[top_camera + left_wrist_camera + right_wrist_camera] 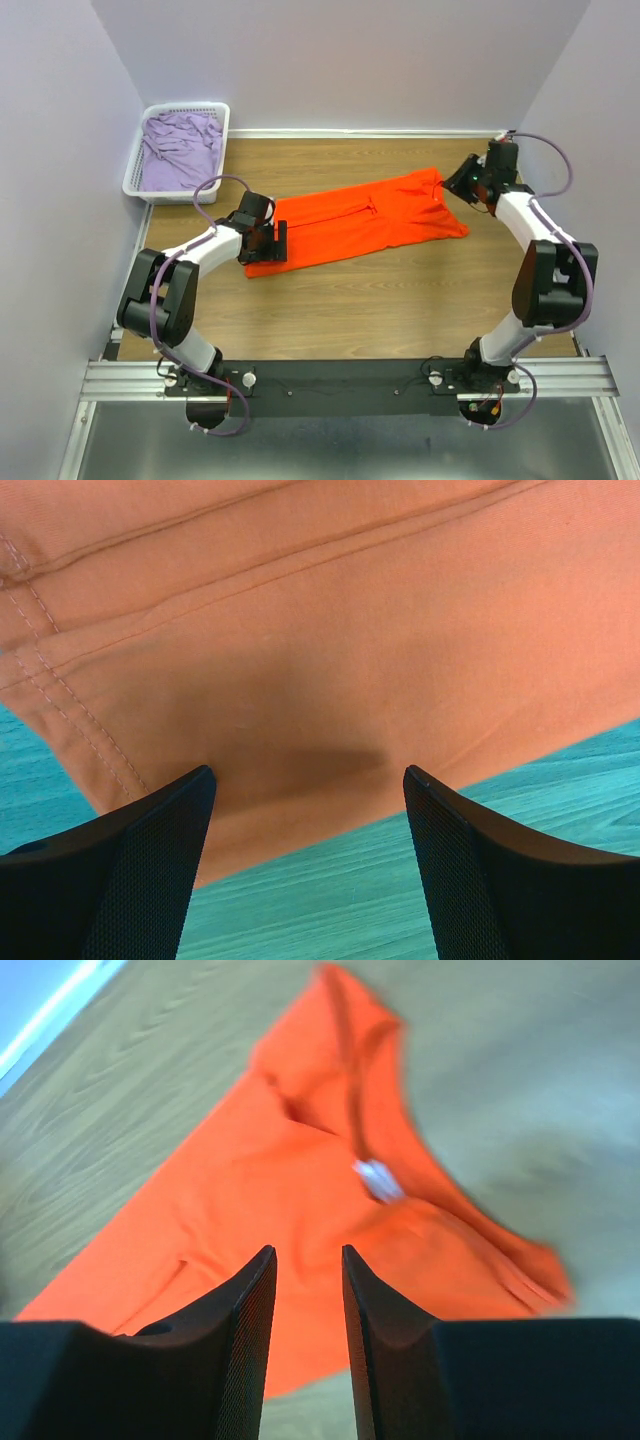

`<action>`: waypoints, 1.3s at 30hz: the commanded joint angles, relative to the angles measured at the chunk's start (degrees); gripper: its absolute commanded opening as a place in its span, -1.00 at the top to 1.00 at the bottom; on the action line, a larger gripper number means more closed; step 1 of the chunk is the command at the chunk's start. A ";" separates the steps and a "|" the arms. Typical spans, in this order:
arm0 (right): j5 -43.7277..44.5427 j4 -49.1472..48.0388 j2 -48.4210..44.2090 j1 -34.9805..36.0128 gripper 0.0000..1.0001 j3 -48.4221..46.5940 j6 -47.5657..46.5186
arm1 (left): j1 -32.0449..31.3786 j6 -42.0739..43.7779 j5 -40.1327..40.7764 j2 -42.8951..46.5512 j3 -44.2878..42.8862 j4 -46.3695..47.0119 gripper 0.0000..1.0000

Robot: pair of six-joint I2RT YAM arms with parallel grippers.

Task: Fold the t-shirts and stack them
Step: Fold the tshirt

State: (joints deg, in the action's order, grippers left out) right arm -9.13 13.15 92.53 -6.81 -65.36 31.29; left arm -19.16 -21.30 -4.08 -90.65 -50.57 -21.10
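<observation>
Beneath the wide-spread left pincer (pixel 310 772) lies the hem of the orange t-shirt (pixel 330 630). Above its collar the right pincer (pixel 308 1250) hovers, narrowly parted.

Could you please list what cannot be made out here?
- Right wrist view: blur makes the white label on the orange t-shirt unreadable.
- Top view: the lilac t-shirt is bunched in the basket, its shape hidden.
- Top view: whether the right end effector grips cloth; its wrist hides it.
</observation>
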 commanded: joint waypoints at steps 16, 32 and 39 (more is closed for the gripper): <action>-10.64 -3.48 27.96 6.46 0.19 -22.70 -21.88 | -0.09 -1.29 0.47 -1.02 1.52 0.10 -0.68; -16.89 -2.69 33.24 6.46 0.78 -27.79 -22.06 | -0.09 -1.20 0.56 -2.34 2.14 0.45 -0.68; -17.15 -2.42 33.42 6.46 0.86 -30.96 -23.55 | -0.09 -0.94 0.91 -2.78 2.75 0.45 -0.68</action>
State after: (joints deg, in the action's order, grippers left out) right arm -24.62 10.26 125.25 -0.38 -93.93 9.28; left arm -19.14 -22.13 -3.90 -90.87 -50.30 -19.75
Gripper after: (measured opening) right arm 0.073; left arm 0.843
